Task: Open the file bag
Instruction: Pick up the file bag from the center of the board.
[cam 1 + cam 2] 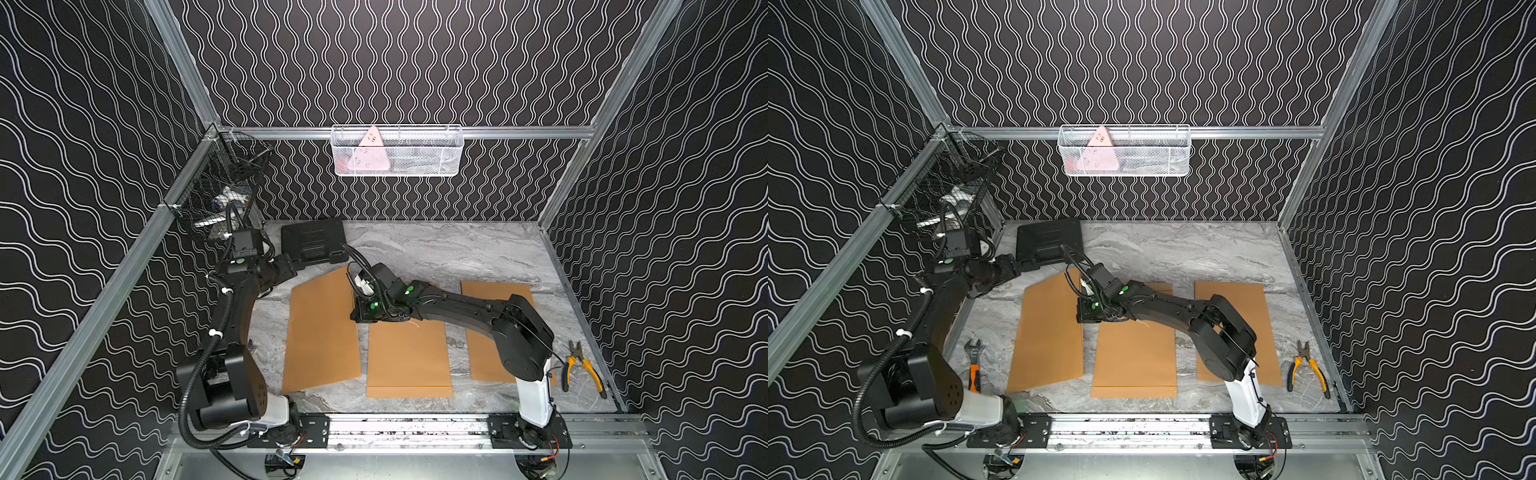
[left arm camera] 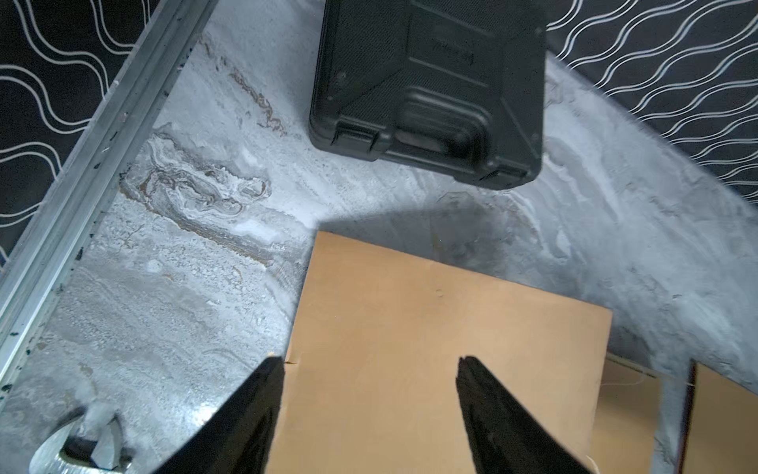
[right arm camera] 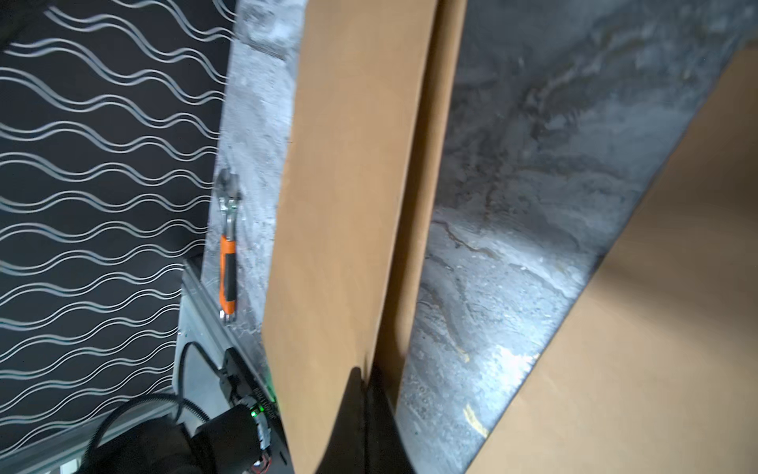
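A: How far along?
B: Partway, I'd say. The right gripper (image 3: 363, 381) pinches the upper layer of the leftmost bag (image 1: 320, 332) on the worktop (image 1: 415, 249), holding it raised off the lower one.
A: And the left gripper (image 2: 370, 360)?
B: Spread, above the bag's far end. The mouth isn't fully open yet.

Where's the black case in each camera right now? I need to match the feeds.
A top view: black case at the back, left of centre.
A top view: black case likewise at the back, left of centre.
Left wrist: black case in the picture's upper part, beyond the left file bag.
Right wrist: not in it.
Shared landmark: the left file bag, visible in all four views.
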Robot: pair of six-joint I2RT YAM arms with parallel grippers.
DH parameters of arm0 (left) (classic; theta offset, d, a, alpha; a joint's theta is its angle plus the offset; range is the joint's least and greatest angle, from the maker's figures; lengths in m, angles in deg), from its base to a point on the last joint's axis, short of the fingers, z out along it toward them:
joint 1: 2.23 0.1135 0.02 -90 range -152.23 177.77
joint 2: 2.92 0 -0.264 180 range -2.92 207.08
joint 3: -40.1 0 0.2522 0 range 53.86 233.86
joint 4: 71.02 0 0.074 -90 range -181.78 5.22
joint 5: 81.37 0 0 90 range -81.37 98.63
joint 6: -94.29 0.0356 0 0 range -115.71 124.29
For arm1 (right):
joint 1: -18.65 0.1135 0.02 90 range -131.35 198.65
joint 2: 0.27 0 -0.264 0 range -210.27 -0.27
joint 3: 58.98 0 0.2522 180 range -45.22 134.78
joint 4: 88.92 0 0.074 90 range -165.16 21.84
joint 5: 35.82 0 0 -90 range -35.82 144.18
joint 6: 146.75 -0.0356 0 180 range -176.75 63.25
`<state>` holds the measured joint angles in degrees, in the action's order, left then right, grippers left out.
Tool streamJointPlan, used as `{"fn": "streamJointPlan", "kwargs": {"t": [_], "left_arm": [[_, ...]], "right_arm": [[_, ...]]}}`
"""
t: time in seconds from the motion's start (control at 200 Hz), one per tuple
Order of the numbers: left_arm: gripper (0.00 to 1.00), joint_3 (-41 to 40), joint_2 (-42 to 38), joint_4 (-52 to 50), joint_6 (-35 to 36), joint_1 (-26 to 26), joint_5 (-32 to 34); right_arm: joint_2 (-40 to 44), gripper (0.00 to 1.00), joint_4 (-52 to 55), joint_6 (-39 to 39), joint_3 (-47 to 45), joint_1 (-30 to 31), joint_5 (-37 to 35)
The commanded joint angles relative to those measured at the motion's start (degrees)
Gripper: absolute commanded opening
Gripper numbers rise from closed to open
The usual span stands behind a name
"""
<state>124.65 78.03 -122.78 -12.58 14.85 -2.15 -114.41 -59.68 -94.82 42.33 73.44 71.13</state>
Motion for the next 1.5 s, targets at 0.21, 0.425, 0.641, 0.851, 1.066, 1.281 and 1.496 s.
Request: {"fn": "streamJointPlan", "kwargs": {"t": [0.21, 0.425, 0.641, 0.851, 1.066, 1.281, 1.496], "left_arm": [[0.73, 2.6, -5.8, -2.1, -3.9, -3.3, -4.9], [0.73, 6.0, -6.6, -0.6, -7.5, -11.8, -3.9], [0.73, 7.8, -4.1, 1.3, -9.3, -20.4, -0.4], [0.73, 7.5, -1.8, 2.8, -10.0, -23.5, 1.5], [0.72, 8.6, -0.6, 2.3, -9.4, -25.0, 3.3], [0.70, 9.6, 0.3, 0.3, -8.3, -26.4, 5.1], [0.65, 10.8, 1.2, -1.5, -7.5, -27.3, 6.5]], "right_arm": [[3.1, 0.00, 8.1, 7.3, 4.6, 1.8, -4.0], [4.5, 0.00, 11.0, 8.9, 6.5, 3.7, -7.1], [6.6, 0.00, 12.5, 10.0, 7.4, 5.8, -11.1], [8.3, 0.00, 13.3, 10.6, 7.5, 7.3, -13.6], [8.7, 0.00, 13.7, 11.1, 7.9, 8.0, -14.4], [8.5, 0.00, 13.3, 11.5, 8.2, 8.1, -14.7], [8.0, 0.00, 12.7, 11.9, 8.7, 8.1, -14.6]]}}
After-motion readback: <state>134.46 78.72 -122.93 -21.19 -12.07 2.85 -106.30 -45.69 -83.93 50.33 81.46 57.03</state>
